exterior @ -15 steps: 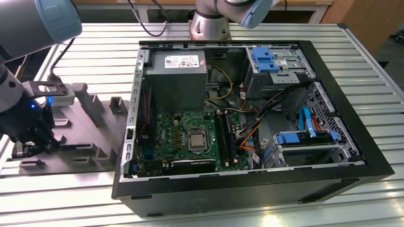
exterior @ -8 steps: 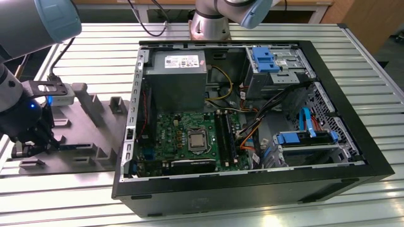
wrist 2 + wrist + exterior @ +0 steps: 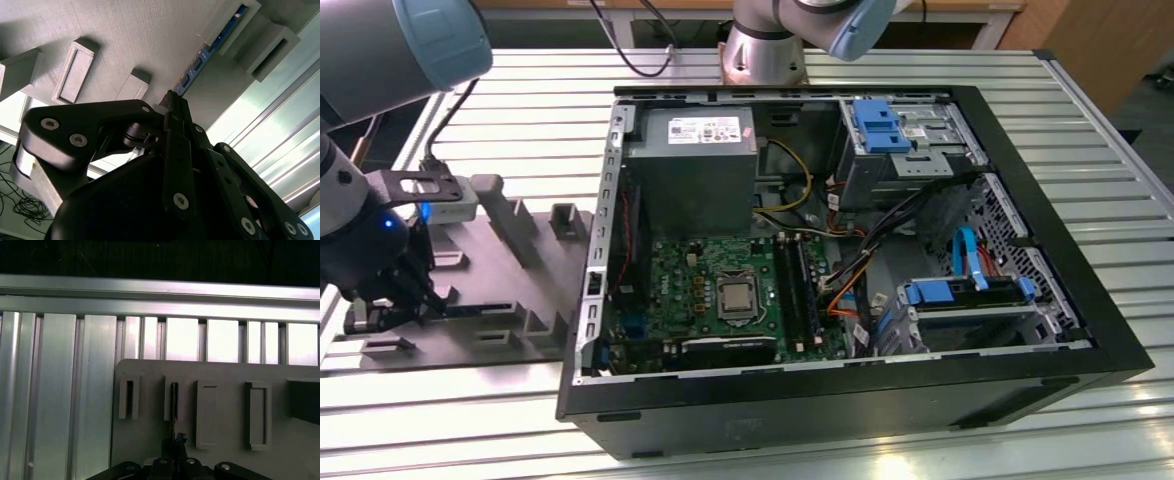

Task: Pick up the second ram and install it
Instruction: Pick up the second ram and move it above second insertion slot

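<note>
Second ram [image 3: 194,71] — thin, dark, edge-on.

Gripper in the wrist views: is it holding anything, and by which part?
Seemingly the second ram, pinched across its thin edge by the gripper, in the grey fixture.

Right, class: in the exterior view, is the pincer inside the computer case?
No, the pincer is over the grey fixture, outside the computer case.

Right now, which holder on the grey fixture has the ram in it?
The narrow holder directly ahead of the gripper; the second ram stands in its gap, the other holders stand empty.
</note>
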`<state>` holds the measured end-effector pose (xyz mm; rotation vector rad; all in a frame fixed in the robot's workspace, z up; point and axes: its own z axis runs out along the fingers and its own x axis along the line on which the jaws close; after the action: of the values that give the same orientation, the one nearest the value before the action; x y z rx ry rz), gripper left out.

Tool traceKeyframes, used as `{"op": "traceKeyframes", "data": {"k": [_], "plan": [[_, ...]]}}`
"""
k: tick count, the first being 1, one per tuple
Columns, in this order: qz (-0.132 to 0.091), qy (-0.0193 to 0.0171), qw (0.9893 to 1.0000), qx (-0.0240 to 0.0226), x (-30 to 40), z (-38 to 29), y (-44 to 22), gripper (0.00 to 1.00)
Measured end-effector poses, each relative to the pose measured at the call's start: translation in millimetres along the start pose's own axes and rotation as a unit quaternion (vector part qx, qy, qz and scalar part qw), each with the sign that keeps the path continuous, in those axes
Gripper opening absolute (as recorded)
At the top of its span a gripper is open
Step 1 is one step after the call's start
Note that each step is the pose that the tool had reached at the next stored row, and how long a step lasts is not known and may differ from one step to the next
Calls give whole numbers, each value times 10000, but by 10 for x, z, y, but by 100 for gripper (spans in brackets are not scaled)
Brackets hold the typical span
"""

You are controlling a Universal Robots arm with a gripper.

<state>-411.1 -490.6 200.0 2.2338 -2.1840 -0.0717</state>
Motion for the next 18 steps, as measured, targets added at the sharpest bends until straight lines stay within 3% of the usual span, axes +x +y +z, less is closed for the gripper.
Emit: {"op": "traceKeyframes", "data": {"k": [5,18], "plan": [[0,0,10000,0,-1,-49,2,12],[0,0,10000,0,-5,-253,11,12]]}}
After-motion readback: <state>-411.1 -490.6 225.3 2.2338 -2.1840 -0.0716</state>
